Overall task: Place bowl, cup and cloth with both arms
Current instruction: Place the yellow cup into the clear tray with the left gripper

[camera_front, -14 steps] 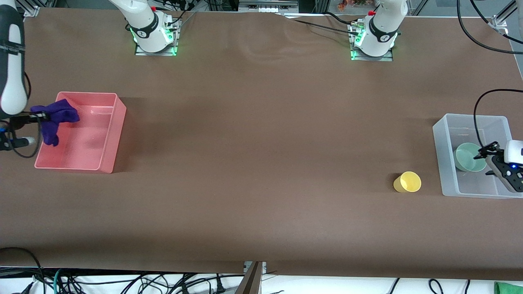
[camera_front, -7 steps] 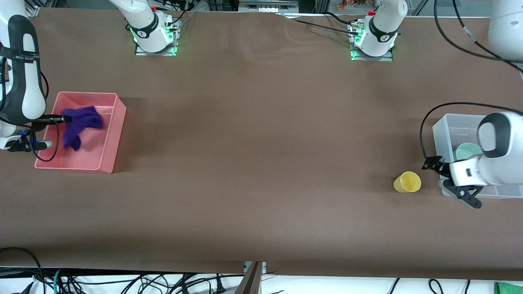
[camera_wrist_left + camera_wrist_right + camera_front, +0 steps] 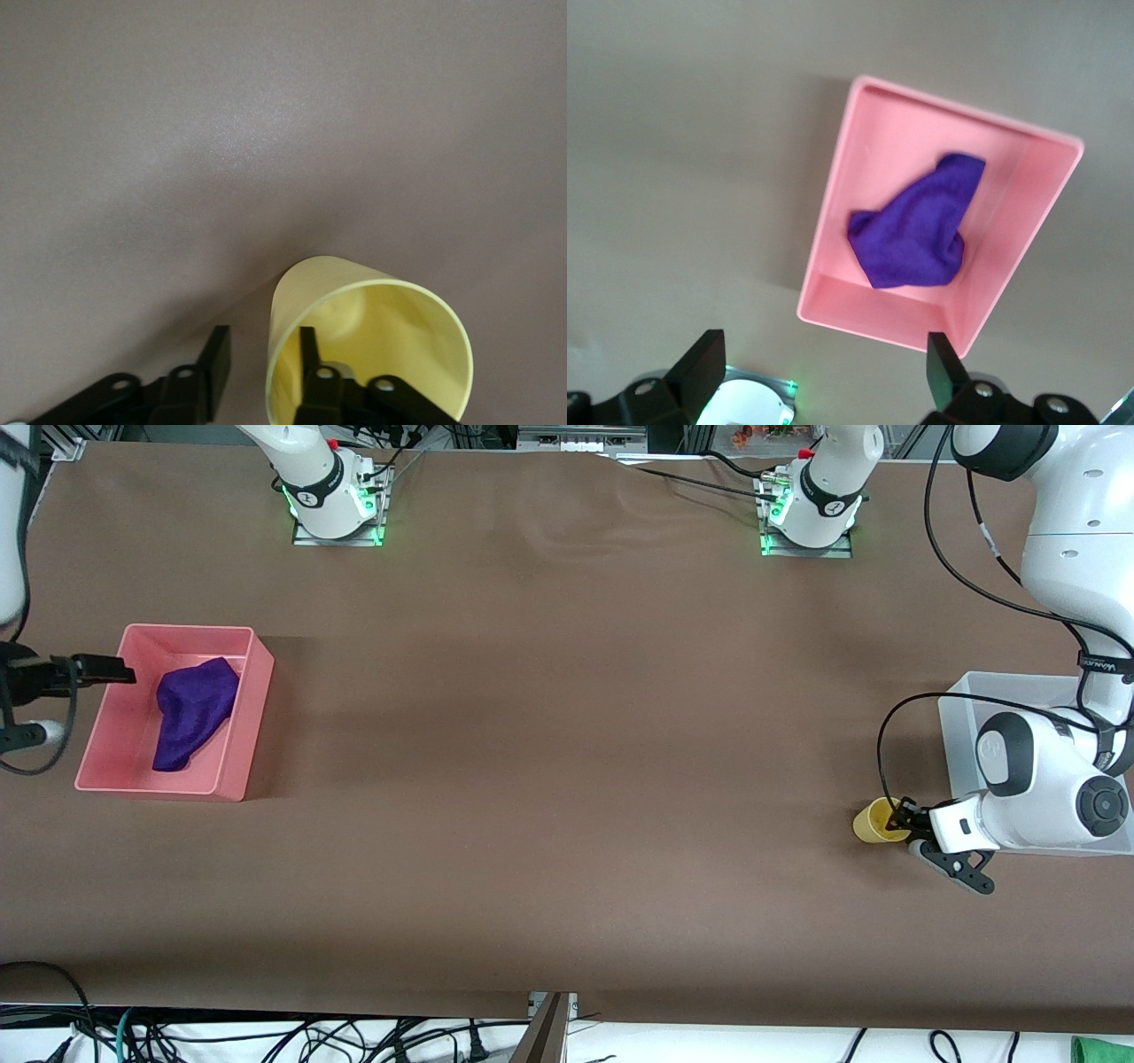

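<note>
The cloth lies slumped in the pink tray at the right arm's end, soft and limp, done with. The right gripper hangs over the tray's rim, fingers spread wide and empty.

Toward the left arm's end the cup stands on the table beside the clear bin. The left gripper is parted, one finger inside the cup, one outside. The cup looks light and thin-walled, so a gentle pinch on the rim wall should do; squeeze hard and it may flex or slip. I can't see the bowl.

Brown table, cables below
</note>
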Available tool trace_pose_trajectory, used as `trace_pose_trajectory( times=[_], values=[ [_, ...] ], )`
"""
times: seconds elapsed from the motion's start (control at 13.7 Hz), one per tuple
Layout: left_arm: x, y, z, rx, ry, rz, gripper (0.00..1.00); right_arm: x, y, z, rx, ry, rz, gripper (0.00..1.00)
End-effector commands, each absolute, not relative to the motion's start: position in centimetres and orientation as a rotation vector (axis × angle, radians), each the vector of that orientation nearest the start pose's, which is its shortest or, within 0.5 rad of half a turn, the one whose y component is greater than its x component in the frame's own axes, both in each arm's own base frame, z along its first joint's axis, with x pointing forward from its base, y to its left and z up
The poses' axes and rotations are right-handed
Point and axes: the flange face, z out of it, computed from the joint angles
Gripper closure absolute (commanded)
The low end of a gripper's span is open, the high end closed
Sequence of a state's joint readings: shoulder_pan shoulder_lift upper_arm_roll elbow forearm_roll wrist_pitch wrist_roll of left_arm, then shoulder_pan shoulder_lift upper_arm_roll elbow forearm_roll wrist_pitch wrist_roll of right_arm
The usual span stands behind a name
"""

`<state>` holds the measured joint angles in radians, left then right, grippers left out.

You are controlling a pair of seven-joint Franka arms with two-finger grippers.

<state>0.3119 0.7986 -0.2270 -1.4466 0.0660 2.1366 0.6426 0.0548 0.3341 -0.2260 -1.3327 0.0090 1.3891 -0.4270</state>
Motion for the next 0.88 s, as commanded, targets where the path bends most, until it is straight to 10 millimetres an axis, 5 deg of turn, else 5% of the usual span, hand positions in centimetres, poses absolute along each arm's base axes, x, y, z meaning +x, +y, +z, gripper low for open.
trace_pose_trajectory(
  times=[0.0, 0.22, 0.29, 0.51, 0.66, 0.8],
  values=[
    [71.0, 9.4, 23.6, -3.163, 0.864, 0.049, 1.00, 62.4, -6.6, 58.9, -3.103, -0.448, 0.230, 0.00],
    [70.0, 9.8, 28.8, -3.147, 0.887, 0.149, 1.00, 61.5, -6.5, 62.0, -3.118, -0.478, 0.083, 0.00],
    [69.4, 10.3, 31.0, -3.135, 0.922, 0.191, 1.00, 61.3, -6.5, 61.2, -3.113, -0.482, 0.099, 0.00],
    [67.1, 14.2, 37.5, -3.021, 1.042, 0.316, 1.00, 60.7, -2.5, 61.7, -3.159, -0.422, 0.139, 0.00],
    [65.7, 19.1, 38.0, -2.883, 1.203, 0.400, 1.00, 60.1, -1.5, 61.5, -3.170, -0.138, 0.206, 0.00],
    [64.4, 23.2, 37.2, -2.823, 1.260, 0.466, 1.00, 60.3, -0.1, 61.3, -3.176, -0.169, 0.214, 0.00]
  ],
)
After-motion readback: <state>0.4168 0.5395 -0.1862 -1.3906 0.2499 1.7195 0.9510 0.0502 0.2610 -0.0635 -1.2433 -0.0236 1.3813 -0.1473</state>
